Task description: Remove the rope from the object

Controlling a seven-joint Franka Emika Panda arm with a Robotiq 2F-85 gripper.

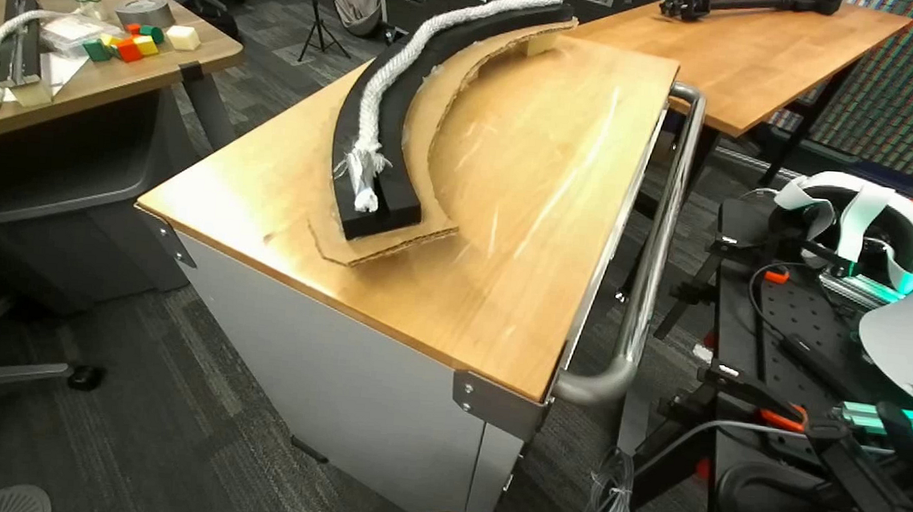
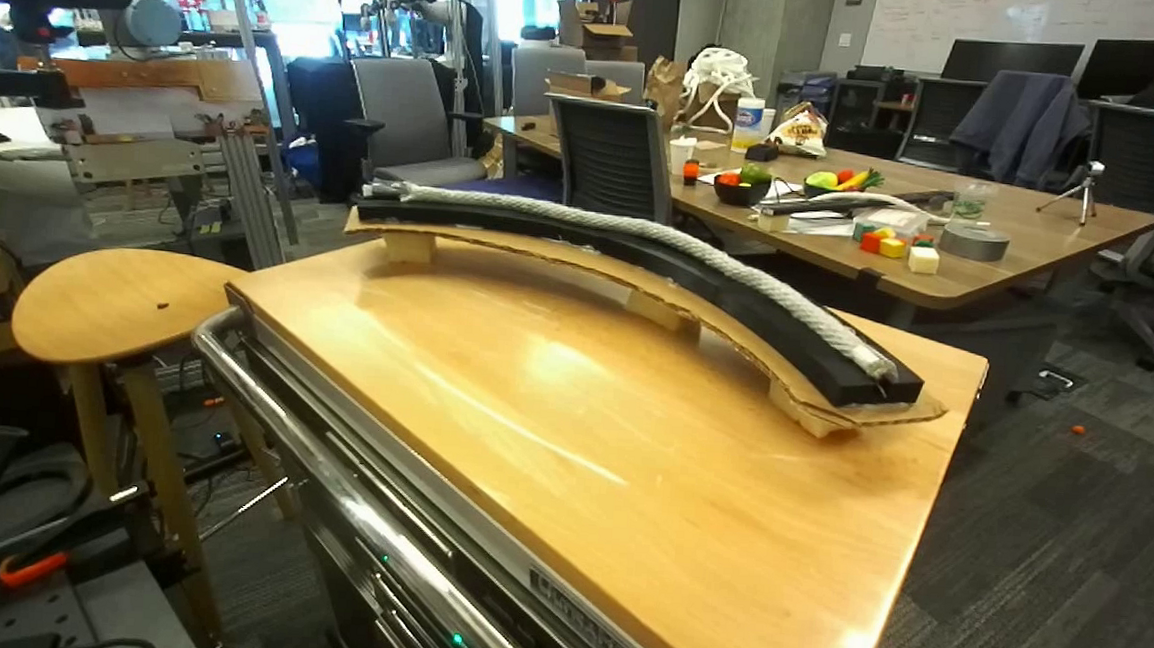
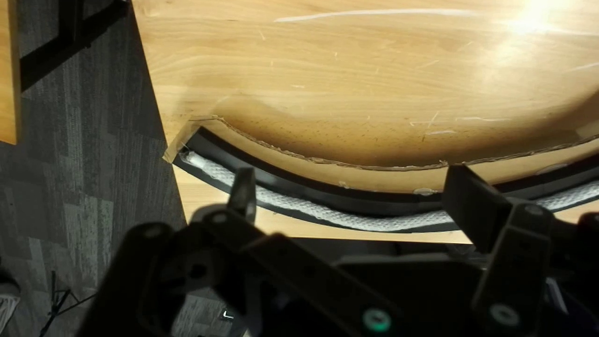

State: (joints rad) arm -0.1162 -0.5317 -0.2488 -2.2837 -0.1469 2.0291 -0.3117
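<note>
The rope (image 1: 370, 113) is a thick white cord lying along the black arc-shaped object (image 1: 402, 180), end to end, with a frayed end at the near tip. Both also show in an exterior view, where the rope (image 2: 643, 225) rests along the top of the black arc (image 2: 739, 292). The arc is fixed to a thin tan base board (image 2: 661, 296) raised on small blocks. In the wrist view the rope (image 3: 327, 214) bows along the arc (image 3: 346, 199). My gripper (image 3: 350, 182) is open, its fingers wide apart over the arc, holding nothing. The gripper is out of view in both exterior views.
The arc stands on a wooden cart top (image 1: 524, 212) with a metal handle bar (image 1: 658, 246) along one side. A wooden stool (image 2: 128, 302) stands beside the cart. A desk (image 2: 1044, 217) behind carries blocks, tape and another cord. Another wooden table (image 1: 759, 60) stands close by.
</note>
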